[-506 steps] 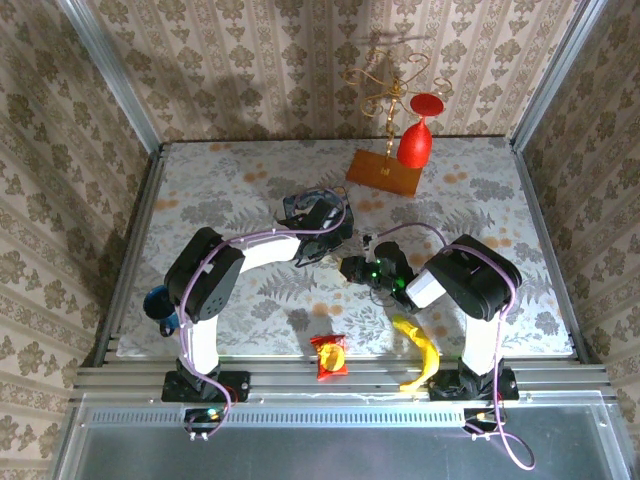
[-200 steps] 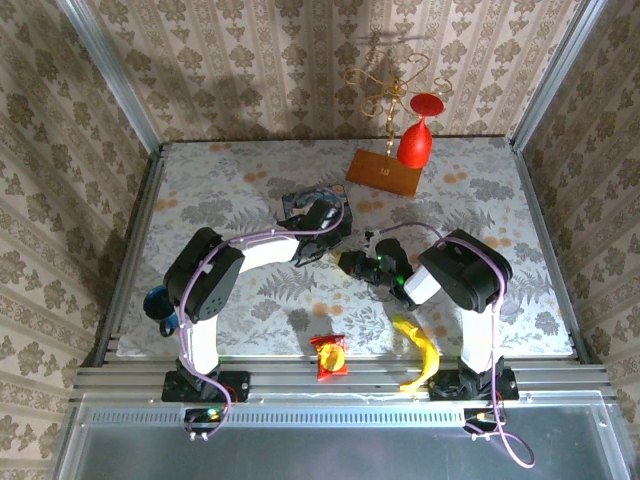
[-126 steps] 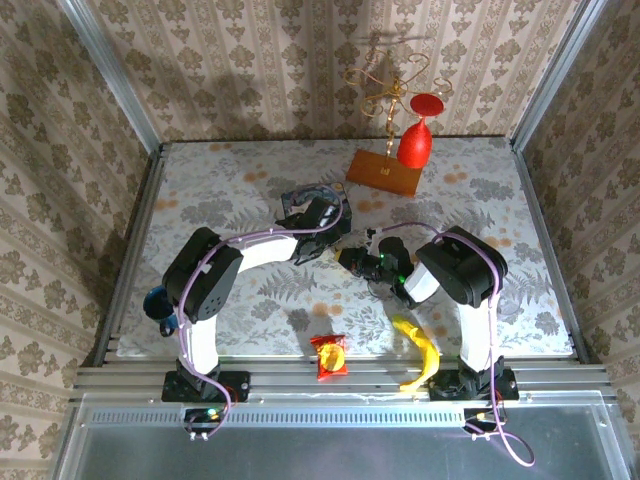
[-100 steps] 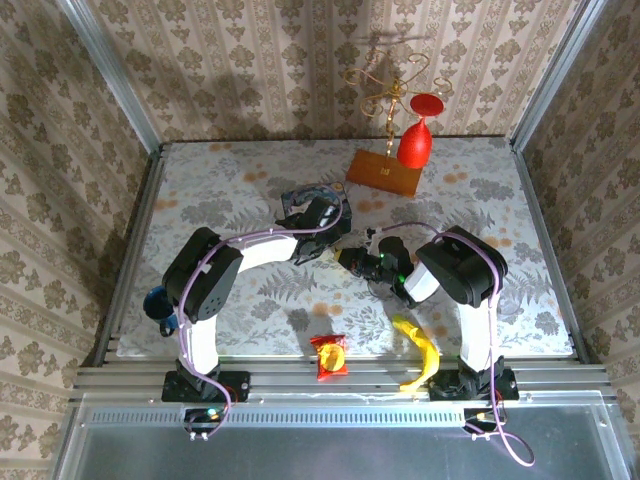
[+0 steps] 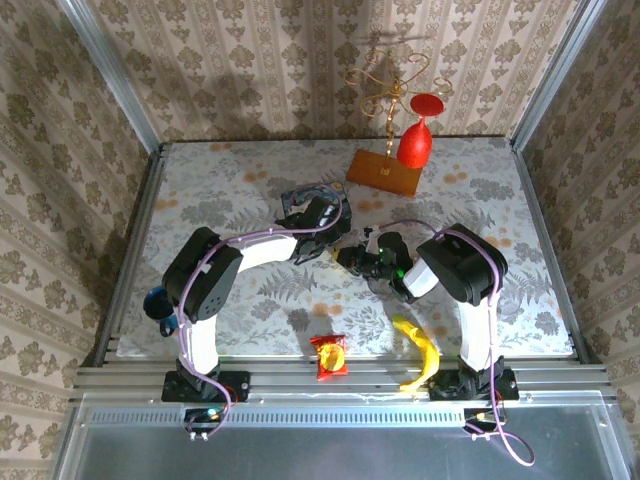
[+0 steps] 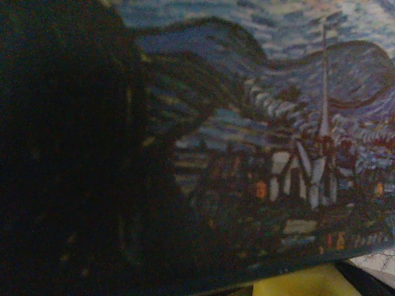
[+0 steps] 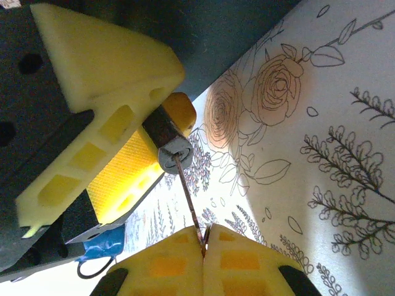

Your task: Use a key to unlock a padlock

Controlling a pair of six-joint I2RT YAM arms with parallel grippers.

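Yellow pads of your right gripper [image 7: 203,243] are squeezed together on the thin key [image 7: 188,197], its tip entered in the padlock [image 7: 172,152]. Your left gripper [image 7: 162,120] clamps the padlock over the floral table [image 7: 321,123], beside the blue painted tin [image 6: 278,123].

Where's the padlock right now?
Right wrist view, upper left of centre: the padlock is clamped by the left gripper, and the key held by the right gripper below meets its end face.
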